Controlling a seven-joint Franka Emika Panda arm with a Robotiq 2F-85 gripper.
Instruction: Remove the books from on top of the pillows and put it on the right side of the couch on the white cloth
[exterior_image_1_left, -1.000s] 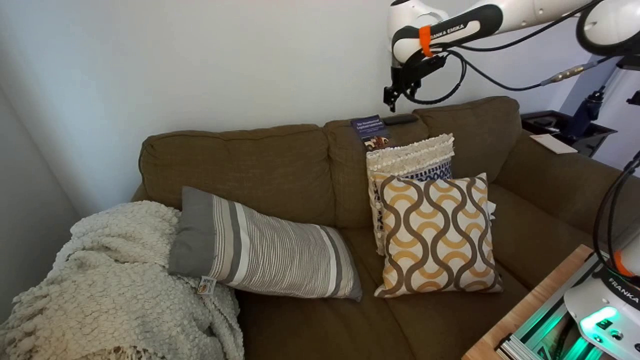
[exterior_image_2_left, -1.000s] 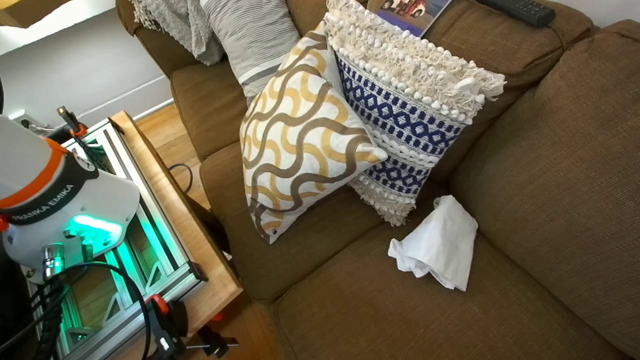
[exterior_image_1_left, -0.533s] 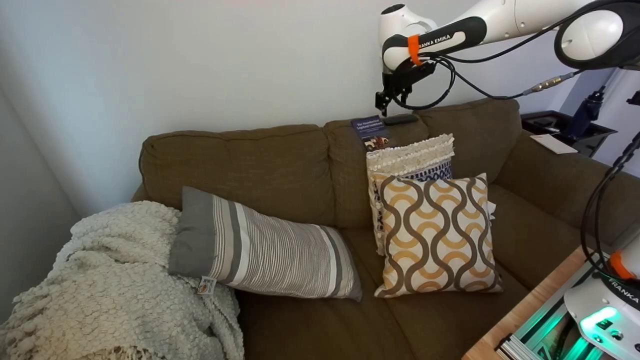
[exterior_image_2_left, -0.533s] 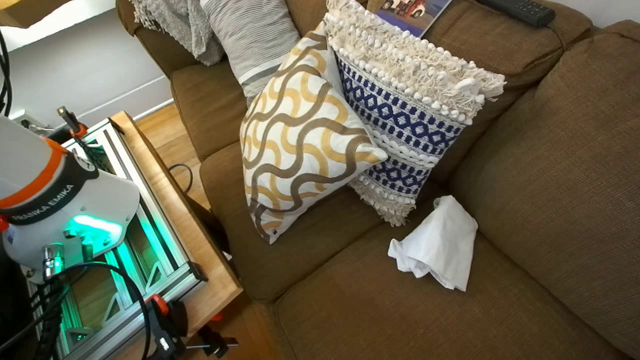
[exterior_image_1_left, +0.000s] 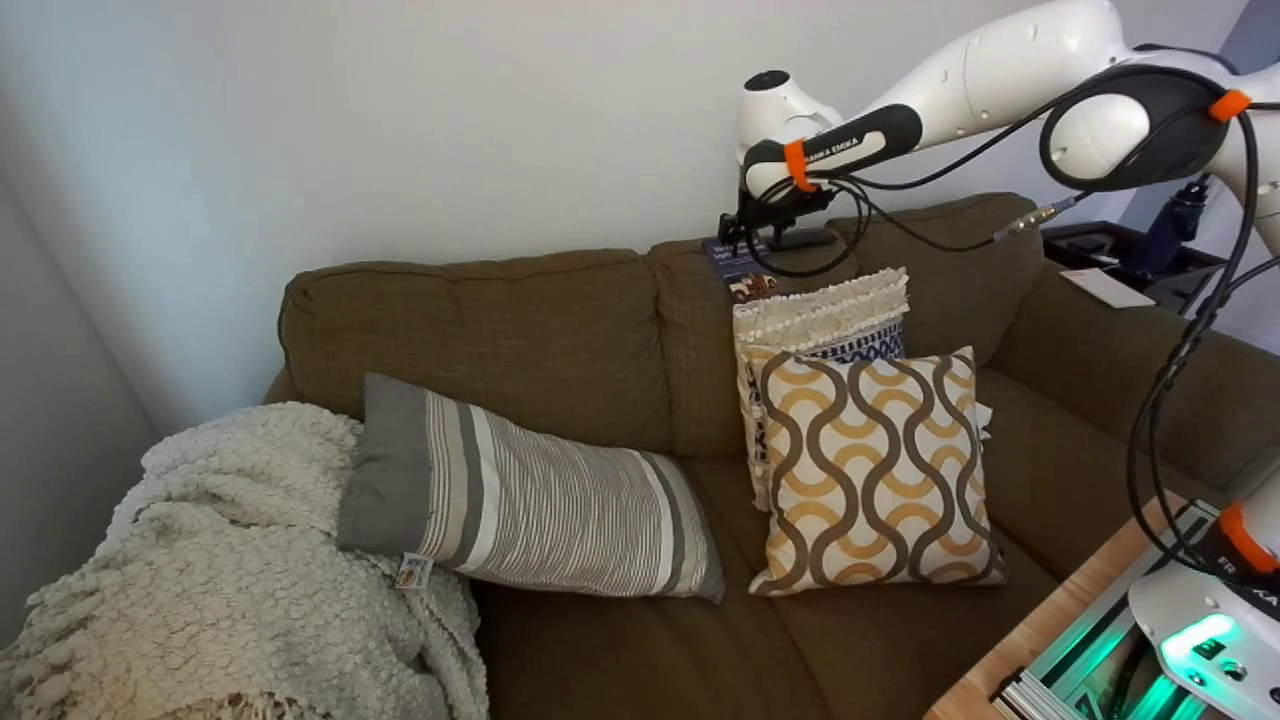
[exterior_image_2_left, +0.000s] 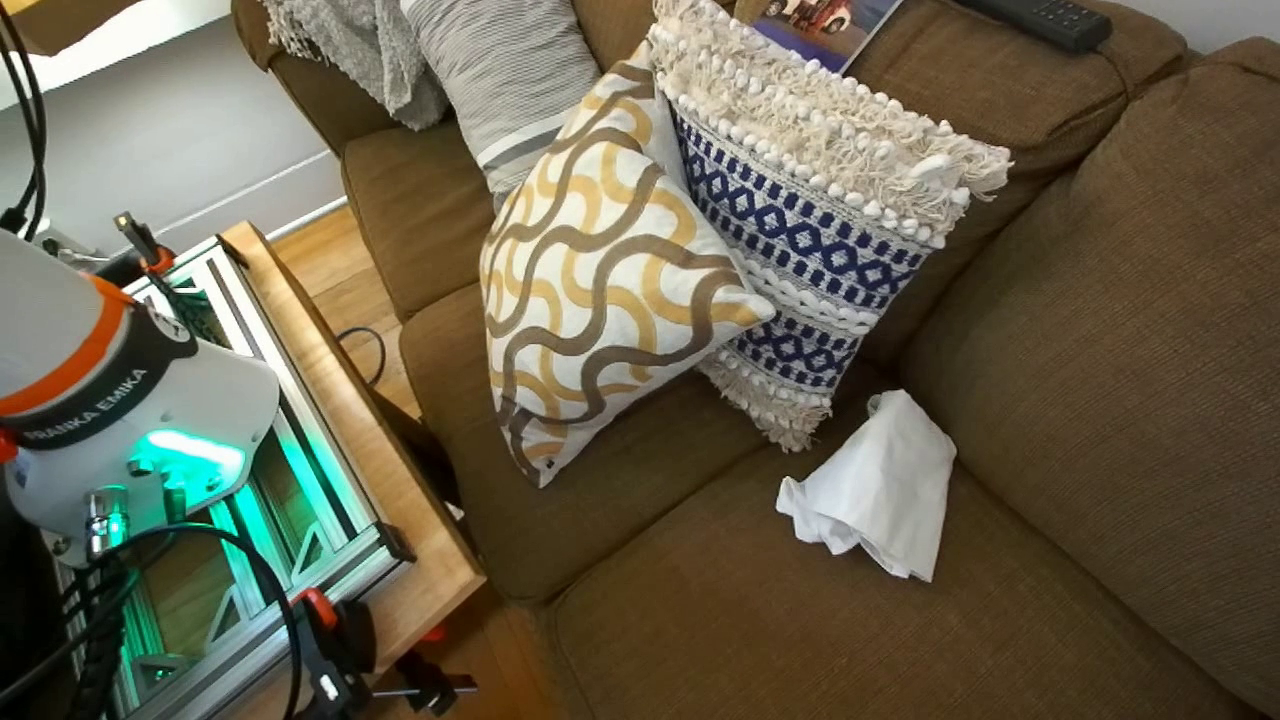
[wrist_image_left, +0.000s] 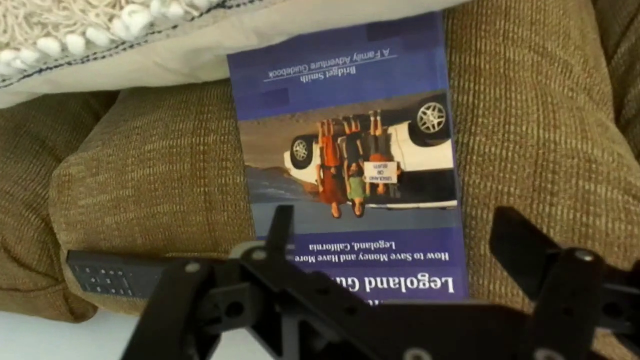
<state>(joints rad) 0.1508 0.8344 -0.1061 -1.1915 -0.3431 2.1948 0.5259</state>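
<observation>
The book (exterior_image_1_left: 752, 282) is thin, purple-blue with a car photo. It lies flat on top of the couch back (exterior_image_1_left: 480, 320), its lower end at the fringed cream-and-navy pillow (exterior_image_2_left: 810, 230); it also shows in the wrist view (wrist_image_left: 350, 165). The mustard-and-white lattice pillow (exterior_image_1_left: 870, 470) leans in front of the fringed one. The white cloth (exterior_image_2_left: 880, 490) lies crumpled on the couch seat beside the pillows. My gripper (wrist_image_left: 394, 212) is open and empty above the book, one finger over its left edge, the other beyond its right edge. In an exterior view the gripper (exterior_image_1_left: 735, 235) covers part of the book.
A black remote (wrist_image_left: 110, 277) lies beside the book on the couch back. The wall (exterior_image_1_left: 500, 130) stands close behind. A striped bolster (exterior_image_1_left: 560, 500) and pale blanket (exterior_image_1_left: 250, 570) lie at the couch's far end. A wooden table (exterior_image_2_left: 430, 560) carries the robot base.
My arm has come down and a little left in an exterior view, from above the couch back to just over the book. The book, pillows and cloth have not moved.
</observation>
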